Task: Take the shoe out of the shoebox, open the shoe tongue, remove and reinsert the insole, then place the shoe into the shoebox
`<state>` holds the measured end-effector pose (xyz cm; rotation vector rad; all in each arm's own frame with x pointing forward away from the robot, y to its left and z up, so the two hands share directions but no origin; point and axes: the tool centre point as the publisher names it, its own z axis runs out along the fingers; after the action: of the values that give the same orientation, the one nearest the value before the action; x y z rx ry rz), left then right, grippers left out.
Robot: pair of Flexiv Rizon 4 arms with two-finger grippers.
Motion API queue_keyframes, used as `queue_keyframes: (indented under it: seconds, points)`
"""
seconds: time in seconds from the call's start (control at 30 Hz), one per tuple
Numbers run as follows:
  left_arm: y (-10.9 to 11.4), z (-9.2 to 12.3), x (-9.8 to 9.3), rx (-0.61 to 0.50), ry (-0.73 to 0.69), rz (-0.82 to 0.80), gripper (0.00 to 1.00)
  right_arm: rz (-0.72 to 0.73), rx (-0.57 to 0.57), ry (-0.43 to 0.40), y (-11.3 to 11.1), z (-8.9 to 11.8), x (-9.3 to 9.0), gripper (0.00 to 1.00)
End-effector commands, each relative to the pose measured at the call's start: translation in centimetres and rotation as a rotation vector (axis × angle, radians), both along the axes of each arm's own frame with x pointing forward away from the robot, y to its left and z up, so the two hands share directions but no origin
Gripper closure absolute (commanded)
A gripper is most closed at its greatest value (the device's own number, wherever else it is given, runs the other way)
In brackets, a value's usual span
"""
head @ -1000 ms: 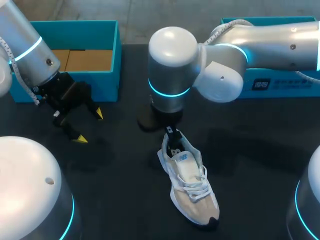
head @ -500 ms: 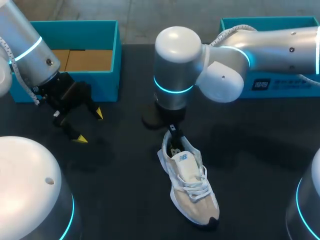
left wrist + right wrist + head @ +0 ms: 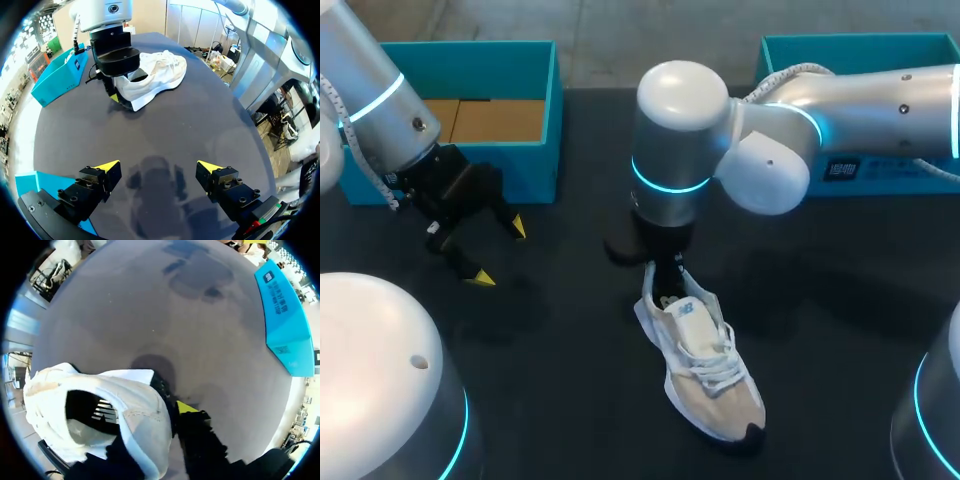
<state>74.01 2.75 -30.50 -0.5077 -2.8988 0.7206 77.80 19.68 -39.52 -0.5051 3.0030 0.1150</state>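
1. The shoe (image 3: 705,370) is out of the shoebox (image 3: 556,120) and lies on its sole on the bench (image 3: 550,380), near the middle, heel (image 3: 663,303) towards the far side. It is well apart from the shoebox, which stands open at the far left. I judge the first step done.
2. My right jaws are down at the heel. In the right wrist view, one yellow-tipped finger (image 3: 187,407) presses the outside of the heel wall. The other seems to sit inside the collar. I take them as closed on the heel and gripping it.
3. My left jaws hang wide apart with nothing between them, above bare bench just in front of the shoebox and well away from the shoe.
4. The step in hand, as I judge it, is steadying the shoe so that the tongue (image 3: 692,335) can be opened. The tongue lies flat under the laces (image 3: 717,376), and I can see only part of the insole.
5. The next move calls for my left jaws to cross to the shoe, narrow, and take the top edge of the tongue. They then lift it forward while my right jaws keep the heel pinned.
6. The risk is catching the laces instead of the tongue.
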Motion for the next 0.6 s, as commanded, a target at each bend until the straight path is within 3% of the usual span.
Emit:
queue_keyframes:
  seconds: [0.03, 0.33, 0.6]
  points:
    - [0.0, 0.1, -0.1, 0.002, -0.001, 0.000, 0.00, -0.010, 0.004, -0.017, -0.6, 1.2, -0.7, 1.00]
    - [0.0, 0.1, -0.1, 0.002, -0.001, 0.000, 0.00, -0.064, 0.022, -0.063, -1.7, 5.2, 0.5, 1.00]
    - [0.0, 0.1, -0.1, 0.002, -0.001, 0.000, 0.00, -0.120, 0.020, -0.100, -3.5, 9.9, 4.1, 1.00]
